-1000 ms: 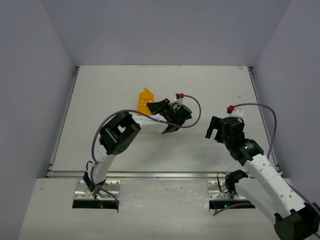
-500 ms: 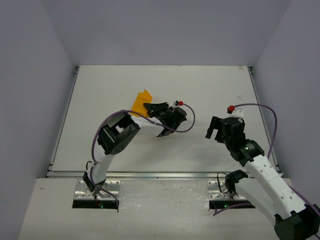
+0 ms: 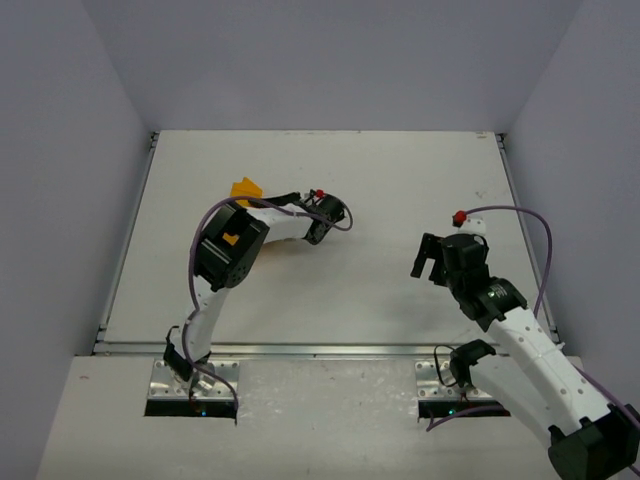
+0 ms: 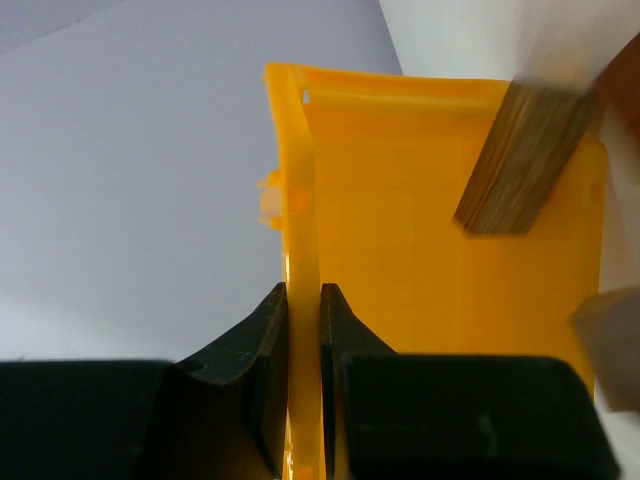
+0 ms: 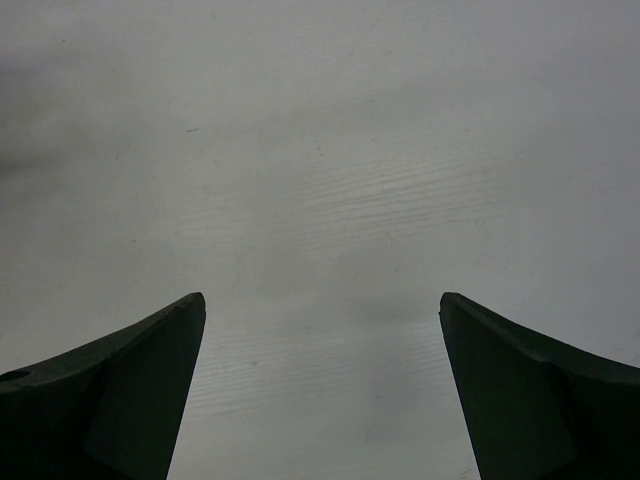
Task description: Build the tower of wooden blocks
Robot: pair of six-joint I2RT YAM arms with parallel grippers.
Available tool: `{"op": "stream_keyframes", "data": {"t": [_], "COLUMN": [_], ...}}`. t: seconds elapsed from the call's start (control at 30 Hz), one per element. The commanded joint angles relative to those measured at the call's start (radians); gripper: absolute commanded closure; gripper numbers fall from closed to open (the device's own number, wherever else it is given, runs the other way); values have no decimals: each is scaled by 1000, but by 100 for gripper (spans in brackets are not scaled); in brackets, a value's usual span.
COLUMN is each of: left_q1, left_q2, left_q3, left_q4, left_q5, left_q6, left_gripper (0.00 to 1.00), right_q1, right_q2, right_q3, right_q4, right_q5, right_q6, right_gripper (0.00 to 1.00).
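No stacked tower shows in any view. My left gripper (image 4: 303,300) is shut on the side wall of a yellow plastic bin (image 4: 420,230), its jaws pinching the thin wall from both sides. Inside the bin a blurred tan wood block (image 4: 525,160) lies against the floor, with a dark red piece (image 4: 622,85) and another pale block (image 4: 612,345) at the right edge. In the top view the bin (image 3: 245,188) is lifted and tipped left of centre, with the left gripper (image 3: 275,202) beside it. My right gripper (image 3: 428,258) is open and empty over bare table (image 5: 320,300).
The white table (image 3: 400,170) has grey walls on three sides and a metal rail along its near edge (image 3: 330,350). The left arm's elbow (image 3: 228,250) hangs over the left-centre of the table. A purple cable (image 3: 530,230) loops by the right arm.
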Motion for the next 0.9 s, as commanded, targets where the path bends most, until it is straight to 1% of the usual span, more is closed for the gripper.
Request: {"op": "stream_keyframes", "data": {"t": [0.0, 0.17, 0.33, 0.53, 0.63, 0.67, 0.73, 0.8, 0.87], "left_q1": [20, 35, 84, 146, 164, 165, 162, 164, 169], "left_q2": [32, 37, 32, -19, -35, -36, -42, -80, -116], "left_q3": [47, 41, 21, 11, 51, 87, 176, 203, 182], "left_q4": [-163, -199, -300, -322, -318, -331, -361, -340, -274], "left_q5": [-97, -106, -110, -100, -91, -79, -3, 56, 72], "left_q6": [-67, -87, -167, -182, -190, -208, -255, -238, -189], "left_gripper": [100, 100, 100, 100, 100, 100, 100, 100, 100], "right_q1": [2, 2, 2, 3, 2, 3, 2, 3, 2], "right_q2": [16, 36, 43, 52, 57, 59, 62, 70, 79], "right_q3": [36, 43, 45, 46, 47, 48, 48, 48, 49], "right_q4": [25, 13, 16, 16, 14, 14, 16, 21, 25], "right_q5": [18, 21, 21, 24, 24, 24, 24, 20, 7], "right_q6": [-7, -5, -5, -7, -5, -5, -5, -7, -14], "right_gripper": [1, 1, 1, 1, 1, 1, 1, 1, 1]}}
